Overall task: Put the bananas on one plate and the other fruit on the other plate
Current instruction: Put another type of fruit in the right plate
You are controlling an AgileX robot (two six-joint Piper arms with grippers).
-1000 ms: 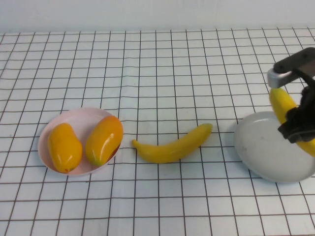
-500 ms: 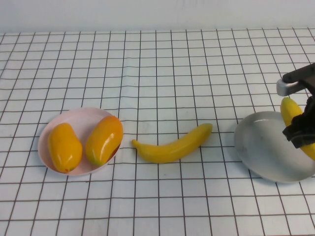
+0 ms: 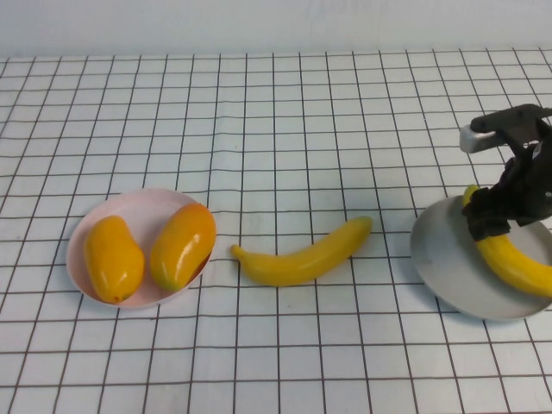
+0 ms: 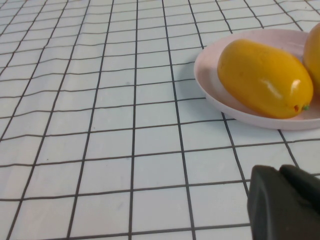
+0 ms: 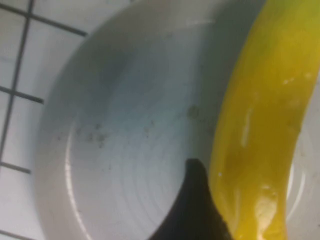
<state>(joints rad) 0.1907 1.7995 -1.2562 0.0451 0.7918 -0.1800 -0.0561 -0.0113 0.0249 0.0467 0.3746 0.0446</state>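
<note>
**Right claw lets go of the first banana on the grey plate**

A white tabletop [image 3: 285, 103] ruled with a black grid, seen from above on the robot's side. At the right edge, the grey plate [image 3: 448, 259] now carries one banana [image 3: 517, 266], lying across the plate's right half with its far tip near the rim. A second ago that banana hung in the right claw above the plate; it has since come down onto the plate, and the plate itself has not shifted.

The right claw [image 3: 498, 207] hovers just over the banana's far end. Its jaws stand apart, and the right wrist view shows one dark finger beside the yellow skin rather than clamped on it, so the banana looks released; whether the finger brushes the fruit cannot be told.

The second banana [image 3: 302, 255] lies on the bare tabletop in the middle, between the two plates and touching neither. It has not moved.

At the left, the pink plate [image 3: 79, 259] holds both oval fruits side by side: a plain orange-yellow one [image 3: 113, 258] and one with a redder blush [image 3: 183, 245].

The left claw [image 4: 282, 202] is parked low beside the pink plate, jaws closed and empty.

Judging by this, the fruit half of the task is done and the banana half is midway: one delivered, one waiting to be fetched.
</note>
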